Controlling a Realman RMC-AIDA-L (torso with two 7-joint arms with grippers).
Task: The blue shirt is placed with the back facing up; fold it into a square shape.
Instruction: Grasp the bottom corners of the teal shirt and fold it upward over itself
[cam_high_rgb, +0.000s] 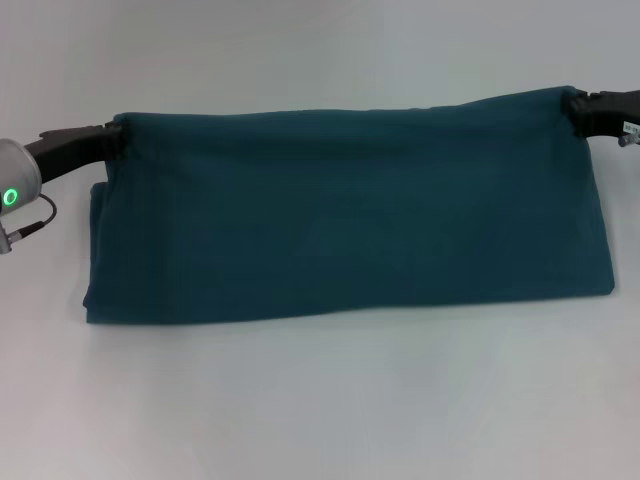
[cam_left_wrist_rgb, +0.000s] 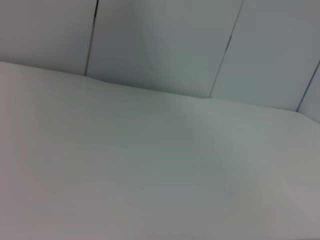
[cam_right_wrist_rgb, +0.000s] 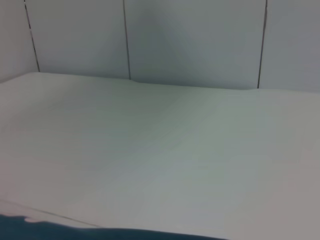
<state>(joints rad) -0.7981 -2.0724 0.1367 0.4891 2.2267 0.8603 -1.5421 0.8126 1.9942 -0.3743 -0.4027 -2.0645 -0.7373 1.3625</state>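
Note:
The blue shirt (cam_high_rgb: 345, 215) lies across the white table (cam_high_rgb: 320, 400) in the head view as a wide folded band, plain side up. Its far edge is stretched taut between my two grippers. My left gripper (cam_high_rgb: 116, 140) is shut on the far left corner of the shirt. My right gripper (cam_high_rgb: 572, 108) is shut on the far right corner. A layer of the shirt sticks out lower at the near left. A strip of the shirt's edge (cam_right_wrist_rgb: 100, 232) shows in the right wrist view. The left wrist view shows no shirt.
Bare white table lies in front of and behind the shirt. Both wrist views show the table top (cam_left_wrist_rgb: 150, 165) running to a panelled wall (cam_right_wrist_rgb: 190, 40) behind it.

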